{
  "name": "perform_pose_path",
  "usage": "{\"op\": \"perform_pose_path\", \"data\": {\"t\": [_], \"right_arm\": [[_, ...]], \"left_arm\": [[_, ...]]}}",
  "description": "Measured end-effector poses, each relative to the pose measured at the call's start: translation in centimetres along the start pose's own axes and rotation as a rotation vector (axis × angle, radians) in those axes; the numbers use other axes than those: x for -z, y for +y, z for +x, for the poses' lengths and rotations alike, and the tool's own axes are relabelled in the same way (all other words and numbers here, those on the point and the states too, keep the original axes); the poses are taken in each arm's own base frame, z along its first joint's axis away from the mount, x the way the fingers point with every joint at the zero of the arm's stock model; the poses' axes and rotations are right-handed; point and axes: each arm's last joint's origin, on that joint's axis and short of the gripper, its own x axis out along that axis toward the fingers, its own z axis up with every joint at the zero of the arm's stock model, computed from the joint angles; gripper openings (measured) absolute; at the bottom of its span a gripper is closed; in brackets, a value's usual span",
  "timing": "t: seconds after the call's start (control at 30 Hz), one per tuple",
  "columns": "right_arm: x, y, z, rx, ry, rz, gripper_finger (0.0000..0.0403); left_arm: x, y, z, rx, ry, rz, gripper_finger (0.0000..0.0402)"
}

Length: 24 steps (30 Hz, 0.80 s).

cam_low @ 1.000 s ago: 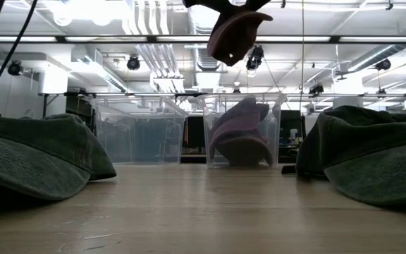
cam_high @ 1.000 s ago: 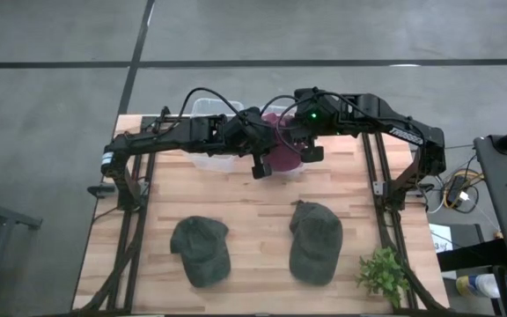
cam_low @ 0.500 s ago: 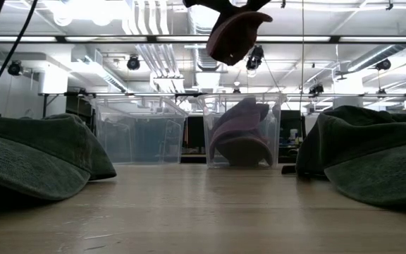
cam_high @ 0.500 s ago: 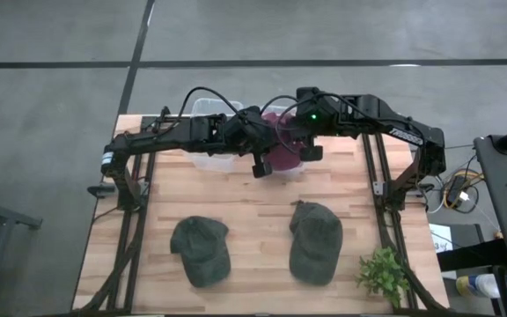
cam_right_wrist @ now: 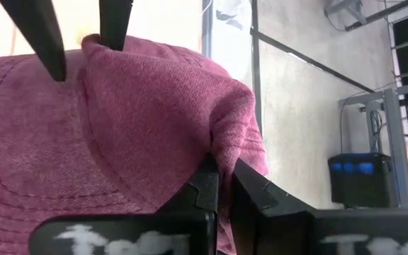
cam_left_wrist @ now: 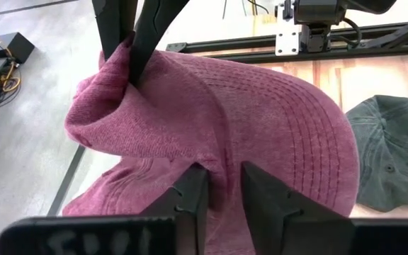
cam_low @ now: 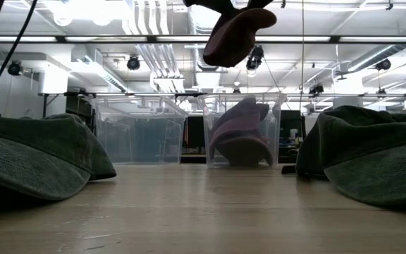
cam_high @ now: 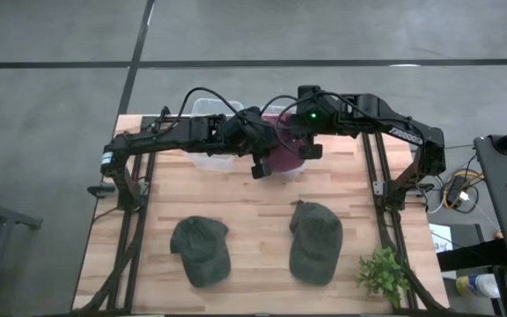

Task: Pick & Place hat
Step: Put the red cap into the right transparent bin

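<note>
A maroon hat [cam_high: 282,155] hangs in the air above the right-hand clear bin [cam_low: 273,127] at the table's far middle; the low view shows it tilted [cam_low: 235,34]. My right gripper [cam_right_wrist: 224,170] is shut on it from the right. My left gripper [cam_left_wrist: 224,173] stands open at the hat's left side, with maroon cloth showing in the gap between its fingers [cam_right_wrist: 115,25]. A second purple hat [cam_low: 242,137] lies inside the bin below. My right gripper pinches a raised fold of the hat's crown cloth [cam_right_wrist: 225,145] between its two fingers, slanting down from the table's far right. The hat hangs below the fingers, tilted and clear of the bin. My left gripper's fingers stand apart beside the hat's edge [cam_right_wrist: 91,42]; whether one touches it I cannot tell.
Another clear bin [cam_low: 139,130] stands left of the first. Two dark green hats [cam_high: 201,249] [cam_high: 313,240] lie on the near half of the wooden table. A small green plant [cam_high: 381,275] sits at the near right corner.
My left gripper has opened. The maroon hat hangs in the right gripper's hold: in the low view it is tilted much as before. Both arms have stayed in place.
</note>
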Motion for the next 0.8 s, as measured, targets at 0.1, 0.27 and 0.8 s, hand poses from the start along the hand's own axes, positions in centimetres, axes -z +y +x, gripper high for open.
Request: {"op": "perform_pose_path", "data": {"t": [0.1, 0.27, 0.8], "right_arm": [[0.0, 0.0, 0.0, 0.0, 0.0, 0.01, 0.0008], [0.0, 0.0, 0.0, 0.0, 0.0, 0.021, 0.0008], [1.1, 0.2, 3.4, 0.018, 0.074, 0.002, 0.0008]], "left_arm": [[0.0, 0.0, 0.0, 0.0, 0.0, 0.0, 0.01], [0.0, 0.1, 0.0, -0.036, 0.005, 0.009, 0.0139], [0.7, 2.0, -5.1, -0.276, 0.068, -0.03, 0.0167]]}}
